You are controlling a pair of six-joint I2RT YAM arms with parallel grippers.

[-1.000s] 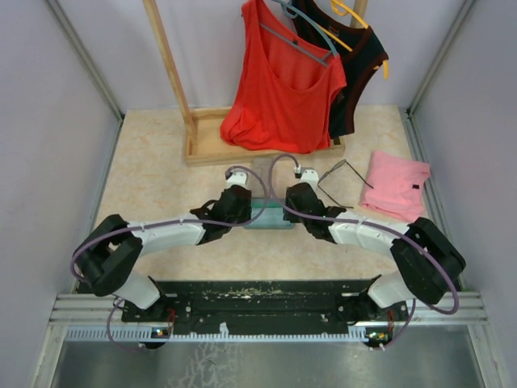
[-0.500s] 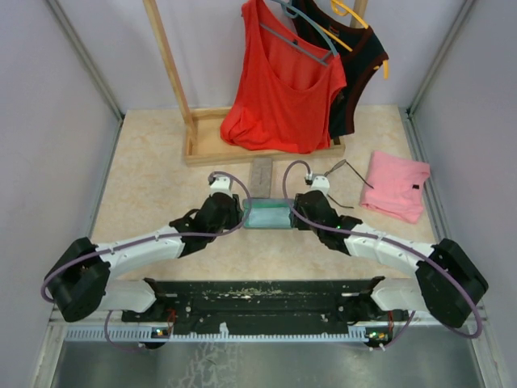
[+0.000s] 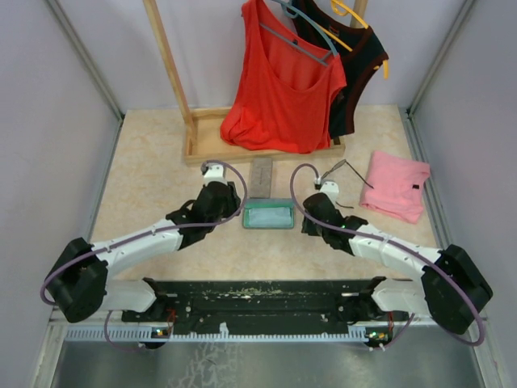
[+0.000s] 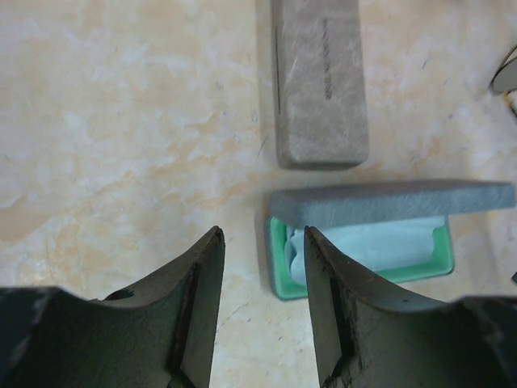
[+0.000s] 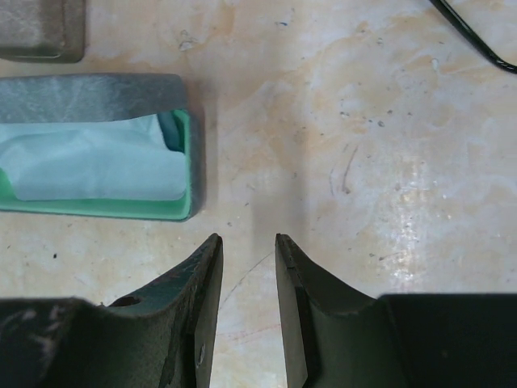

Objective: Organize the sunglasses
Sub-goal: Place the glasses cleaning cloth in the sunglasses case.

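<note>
Between the two arms, lid raised on its far side: open case [image 4: 388,202], light blue cloth [image 5: 89,158] lying in the green tray, probably readied to receive a pair. Flanked by left gripper [image 4: 258,234], jaws moderately apart and empty, and right gripper [image 5: 246,238], jaws narrow with a slim gap, gripping nothing; apparently held off to both sides so the tray is reachable. Just beyond the right wrist, near a pink garment [image 3: 396,184]: sunglasses [image 3: 346,164], thin wire, partly masked by the arm. Cannot make out a second pair. Just past the open one, not touching: closed case [image 4: 319,81].
</note>
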